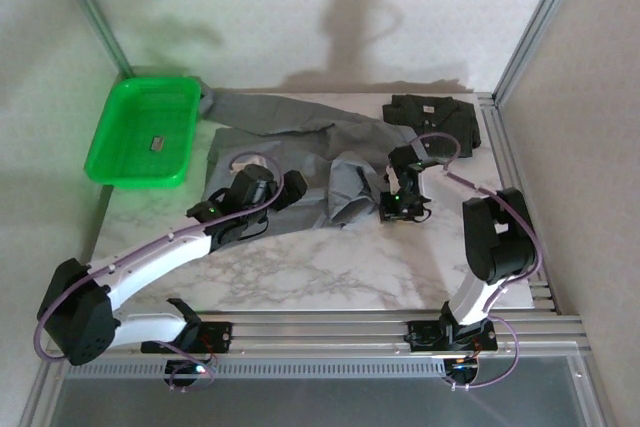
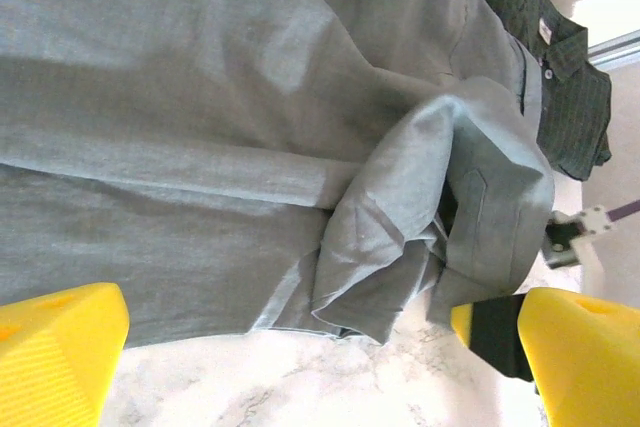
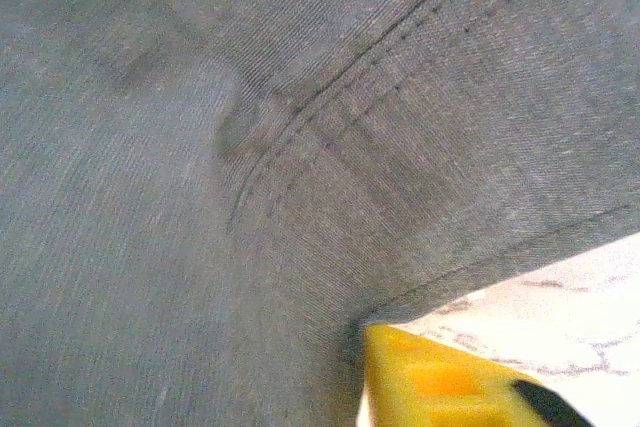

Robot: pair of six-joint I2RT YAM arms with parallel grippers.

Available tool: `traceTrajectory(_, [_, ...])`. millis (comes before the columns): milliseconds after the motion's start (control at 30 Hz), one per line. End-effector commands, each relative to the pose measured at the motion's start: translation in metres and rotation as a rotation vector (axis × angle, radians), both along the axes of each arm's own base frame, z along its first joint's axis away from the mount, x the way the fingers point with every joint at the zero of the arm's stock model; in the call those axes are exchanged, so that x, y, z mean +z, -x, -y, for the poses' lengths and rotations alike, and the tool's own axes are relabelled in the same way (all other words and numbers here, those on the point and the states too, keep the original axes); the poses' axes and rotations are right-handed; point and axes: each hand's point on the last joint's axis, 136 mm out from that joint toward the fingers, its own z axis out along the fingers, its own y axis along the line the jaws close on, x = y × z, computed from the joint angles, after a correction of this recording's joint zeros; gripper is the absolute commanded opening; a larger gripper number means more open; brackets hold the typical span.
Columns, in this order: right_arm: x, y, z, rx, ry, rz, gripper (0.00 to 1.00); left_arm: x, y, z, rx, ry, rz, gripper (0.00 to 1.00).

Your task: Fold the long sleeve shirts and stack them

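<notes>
A tray sits at the table's far left corner. Just right of it, touching the tray's far corner, the spread shirt lies across the far middle, one sleeve bunched toward the near side. The folded shirt lies at the far right, just beside the spread one. The left fingers hang over the spread shirt's near edge.
</notes>
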Motion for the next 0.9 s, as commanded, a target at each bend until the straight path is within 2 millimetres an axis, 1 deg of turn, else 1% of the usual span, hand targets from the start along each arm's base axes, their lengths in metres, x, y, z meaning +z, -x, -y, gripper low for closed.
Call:
traceTrajectory(0, [0.028, 0.006, -0.009, 0.039, -0.052, 0.013, 0.21, -0.004, 0.005, -0.009, 0.029, -0.02, -0.004, 1.0])
traceTrajectory(100, [0.05, 0.014, -0.017, 0.043, -0.109, -0.002, 0.12, -0.012, 0.007, -0.011, 0.031, -0.032, -0.019, 1.0])
traceTrajectory(200, [0.081, 0.02, -0.029, 0.033, -0.202, 0.001, 0.1, -0.023, 0.009, -0.013, 0.035, -0.046, -0.038, 1.0])
traceTrajectory(300, [0.123, 0.02, -0.047, 0.028, -0.324, 0.024, 0.09, -0.042, 0.012, -0.02, 0.061, -0.081, -0.082, 0.99])
traceTrajectory(333, [0.141, 0.019, -0.055, 0.032, -0.381, 0.04, 0.09, -0.05, 0.013, -0.021, 0.067, -0.092, -0.099, 0.99])
traceTrajectory(400, [0.173, 0.012, -0.068, 0.049, -0.468, 0.086, 0.08, -0.063, 0.016, -0.022, 0.069, -0.104, -0.122, 0.99])
traceTrajectory(467, [0.206, 0.0, -0.081, 0.055, -0.542, 0.14, 0.07, -0.075, 0.018, -0.024, 0.078, -0.109, -0.144, 0.99])
traceTrajectory(567, [0.243, -0.02, -0.103, 0.05, -0.679, 0.155, 0.08, -0.083, 0.018, -0.023, 0.074, -0.111, -0.155, 0.99])
traceTrajectory(700, [0.27, -0.044, -0.131, 0.036, -0.791, 0.135, 0.08, -0.083, 0.016, -0.019, 0.048, -0.124, -0.144, 0.99])
traceTrajectory(867, [0.292, -0.065, -0.168, 0.033, -0.9, 0.112, 0.08, -0.082, 0.014, -0.017, 0.028, -0.129, -0.132, 0.99])
